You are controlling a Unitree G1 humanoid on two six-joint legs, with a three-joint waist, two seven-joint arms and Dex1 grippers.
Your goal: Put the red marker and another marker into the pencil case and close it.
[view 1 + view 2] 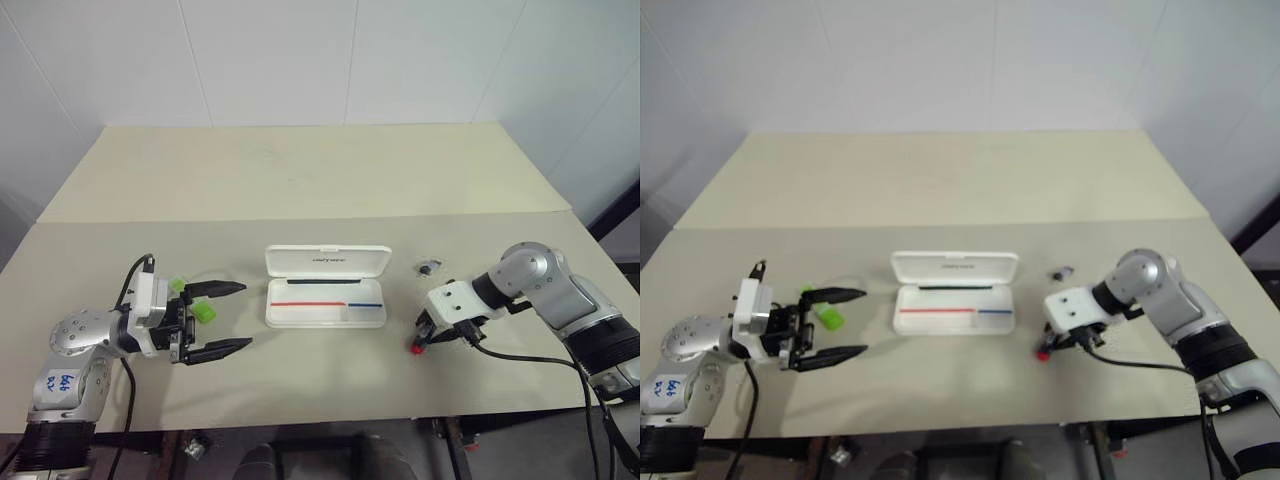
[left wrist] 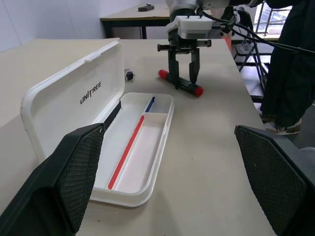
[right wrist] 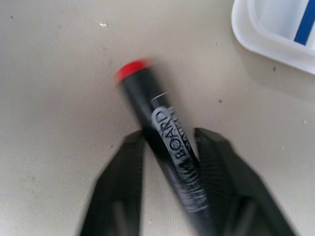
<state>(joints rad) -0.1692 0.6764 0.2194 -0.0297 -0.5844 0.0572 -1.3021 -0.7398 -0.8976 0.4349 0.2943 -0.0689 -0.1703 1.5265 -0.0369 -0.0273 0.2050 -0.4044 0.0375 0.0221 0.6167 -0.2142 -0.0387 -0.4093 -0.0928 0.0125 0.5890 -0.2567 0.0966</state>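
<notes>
Pinching the red marker [image 2: 179,82] at the middle of its black barrel, the right gripper [image 2: 183,81] points steeply down at the table [image 1: 300,180], its two black fingers narrowed onto either side of the pen while it lies on the surface; taking it mid-barrel probably keeps it from tipping once it is raised. The right wrist view shows the barrel running up between the fingers with the red end toward the table's front edge; a corner of the pencil case [image 1: 326,287] sits near. That white case lies open in the middle of the table, lid laid back and the tray with its red-and-blue stripe facing up, so a marker can go straight down into it. The left gripper [image 1: 228,319] waits on the other side of the case, level, pointing toward it, fingers spread wide with nothing between them. The lime-green highlighter [image 1: 203,311] lies on the table just by this gripper, between its fingers in the head views, not gripped. A small dark object [image 1: 428,268] rests on the table beyond the right gripper. Judging by this, the first marker is gripped but not yet in the case, and the lid is yet to be shut.
</notes>
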